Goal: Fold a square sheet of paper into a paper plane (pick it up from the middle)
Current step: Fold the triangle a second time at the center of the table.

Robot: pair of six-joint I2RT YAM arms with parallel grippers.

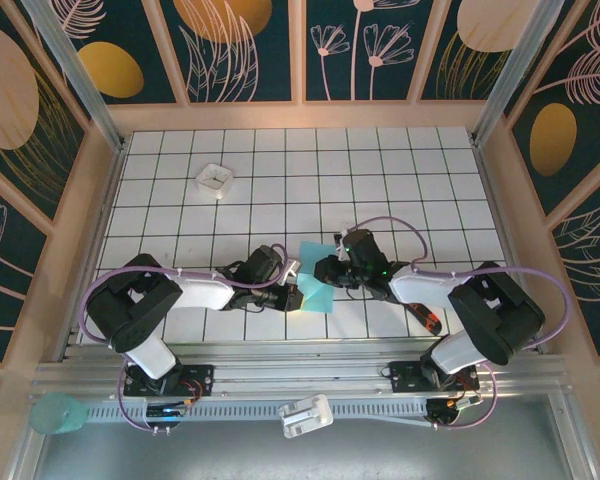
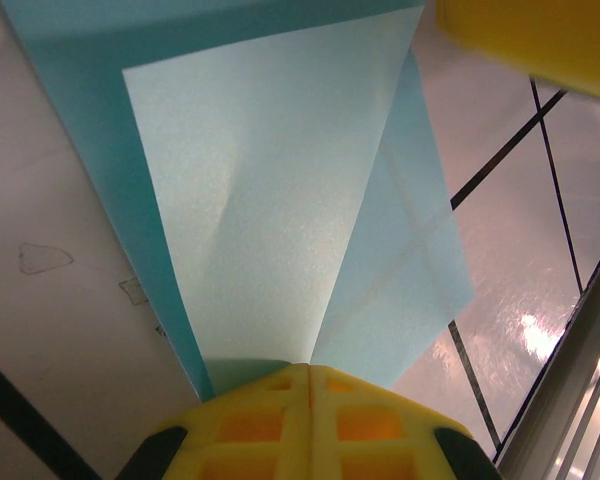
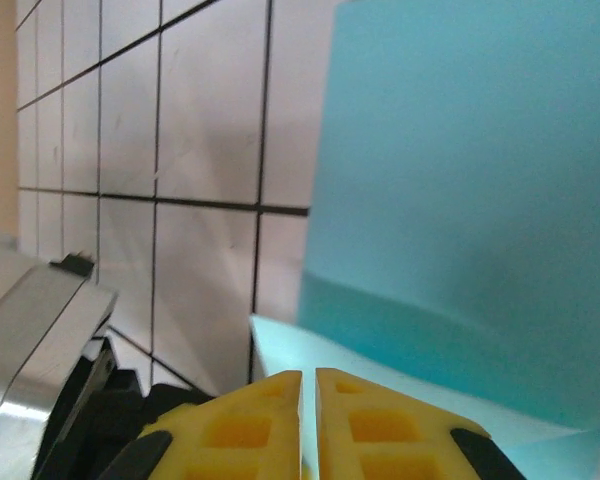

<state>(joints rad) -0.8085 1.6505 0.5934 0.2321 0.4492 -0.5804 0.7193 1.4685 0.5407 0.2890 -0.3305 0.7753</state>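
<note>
**One turquoise sheet, part-folded, between my two claws**

The square sheet of paper [image 1: 317, 291] is thin and matte, and it is creased into overlapping layers. From my left wrist I see a paler triangular flap lying over a deeper blue layer, its straight edges narrowing toward my fingertips. The sheet sits at the near middle of the table [image 1: 280, 160], directly between my two claws.

My left claw [image 2: 310, 372] is clenched on the sheet's fold, its two yellow, waffle-gridded fingers pressed flush together. My right claw [image 3: 308, 380] is closed as well, with a hairline slit between the same yellow moulded pads. A pale edge of the sheet runs in beneath their tips, and a taller blue panel stands up beside them. Whether that claw actually pinches the paper I cannot tell.

The table is glossy white, ruled by thin black lines into square tiles. One small white square tray [image 1: 215, 179] rests toward the far left, well apart from the sheet. One red-and-black pen-like tool [image 1: 427, 320] lies by my right arm.
</note>
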